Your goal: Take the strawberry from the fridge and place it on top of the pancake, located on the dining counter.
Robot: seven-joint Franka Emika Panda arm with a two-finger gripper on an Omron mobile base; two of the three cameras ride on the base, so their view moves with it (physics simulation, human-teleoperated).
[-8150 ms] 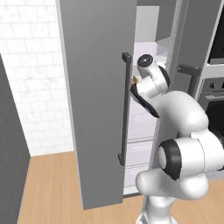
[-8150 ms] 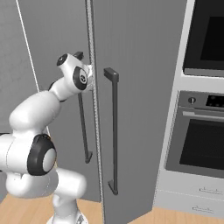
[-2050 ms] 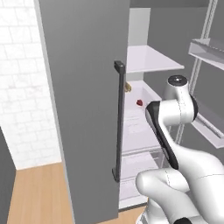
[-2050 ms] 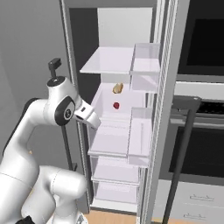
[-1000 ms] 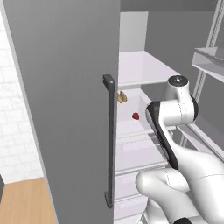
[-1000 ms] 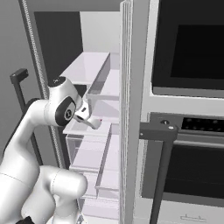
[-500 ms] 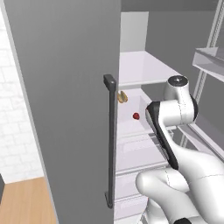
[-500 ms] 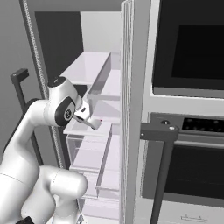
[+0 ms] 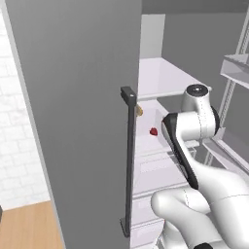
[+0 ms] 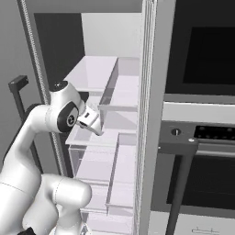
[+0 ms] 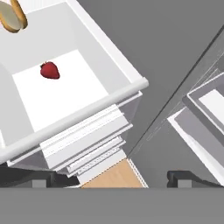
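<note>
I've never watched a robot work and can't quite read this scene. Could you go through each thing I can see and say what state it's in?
fridge: door swung open, white shelves exposed.
strawberry: lying loose on a white shelf, not held.
yellow-brown food item: resting on the same shelf, apart from the berry.
gripper: open, empty, short of the shelf.
oven: door closed.

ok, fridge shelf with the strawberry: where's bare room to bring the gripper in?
Most of the white shelf floor is bare: the strawberry lies alone toward the back, with open floor between it and the front lip. The only other item, a yellow-brown food item, sits at the far back corner. The shelf's side walls close in the flanks, so entry over the front lip looks freest.
</note>
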